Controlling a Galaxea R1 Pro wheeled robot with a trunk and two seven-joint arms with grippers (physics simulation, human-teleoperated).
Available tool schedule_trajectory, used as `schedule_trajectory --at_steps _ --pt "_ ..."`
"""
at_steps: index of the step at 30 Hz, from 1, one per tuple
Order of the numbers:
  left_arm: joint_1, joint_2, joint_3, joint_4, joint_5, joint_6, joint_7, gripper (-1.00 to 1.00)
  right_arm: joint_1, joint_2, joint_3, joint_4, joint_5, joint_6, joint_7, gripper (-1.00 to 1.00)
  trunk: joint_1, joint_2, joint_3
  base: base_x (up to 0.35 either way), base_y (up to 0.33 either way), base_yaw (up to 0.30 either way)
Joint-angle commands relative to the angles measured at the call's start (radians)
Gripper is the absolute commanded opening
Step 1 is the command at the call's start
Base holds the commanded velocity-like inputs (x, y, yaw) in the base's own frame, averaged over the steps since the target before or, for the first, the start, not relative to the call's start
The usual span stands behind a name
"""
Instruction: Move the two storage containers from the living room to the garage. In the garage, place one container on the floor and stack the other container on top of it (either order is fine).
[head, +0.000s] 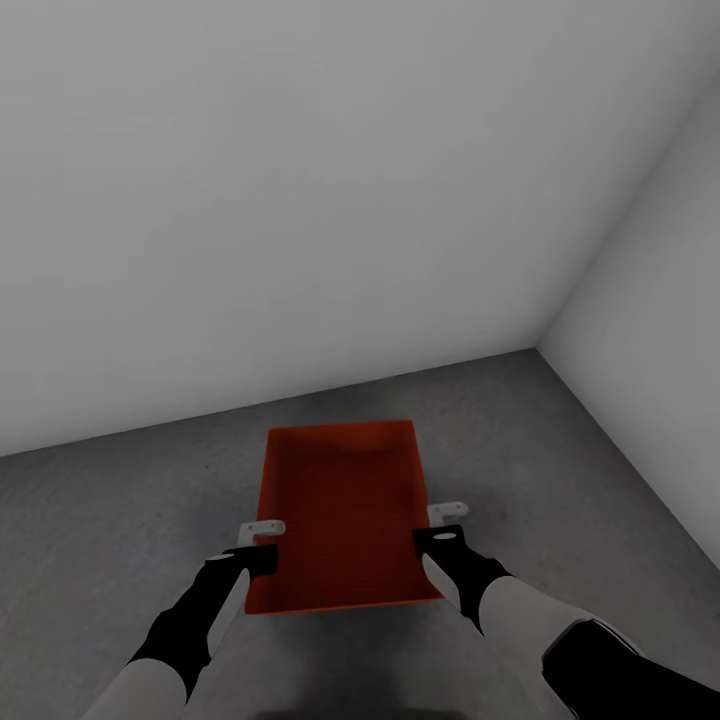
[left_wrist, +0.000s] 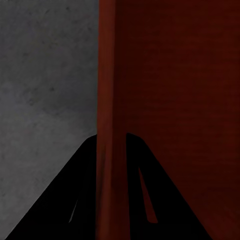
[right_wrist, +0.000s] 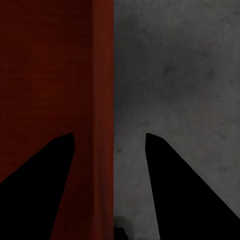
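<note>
One orange-red storage container sits low over the dark grey floor of the garage, near a wall corner; I cannot tell whether it rests on the floor. My left gripper is at its left long wall. In the left wrist view the black fingers are pressed on both sides of that wall, so the gripper is shut on it. My right gripper is at the right long wall. In the right wrist view it straddles the rim with its fingers wide apart, open.
A plain grey-white wall stands just beyond the container, and a second wall meets it at the right. Bare concrete lies to the left and right of the container.
</note>
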Motion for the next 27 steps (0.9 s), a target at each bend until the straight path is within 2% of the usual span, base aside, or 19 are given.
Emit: schedule_trajectory --at_steps 1,11,17,27 --pt "-0.001 0.016 -0.012 -0.004 0.027 0.001 0.013 -1.00 0.000 -0.013 0.052 0.002 -0.048 0.023 -0.002 -1.00 0.004 -0.008 -0.004 0.000 0.000 0.000" --pt "-0.001 0.016 -0.011 -0.003 0.025 0.001 0.015 -1.00 0.000 -0.012 0.052 0.003 -0.054 0.025 -0.009 -1.00 0.042 -0.078 -0.036 0.000 0.000 0.000" --pt "-0.001 0.016 -0.011 -0.003 0.025 0.001 0.016 -1.00 0.000 -0.011 0.052 0.003 -0.054 0.024 -0.011 -1.00 0.042 -0.078 -0.036 0.000 0.000 0.000" --pt "-0.001 0.016 -0.011 -0.003 0.026 0.001 0.015 -1.00 0.000 -0.010 0.052 0.003 -0.054 0.024 -0.011 -1.00 0.081 -0.148 -0.067 0.000 0.000 0.000"
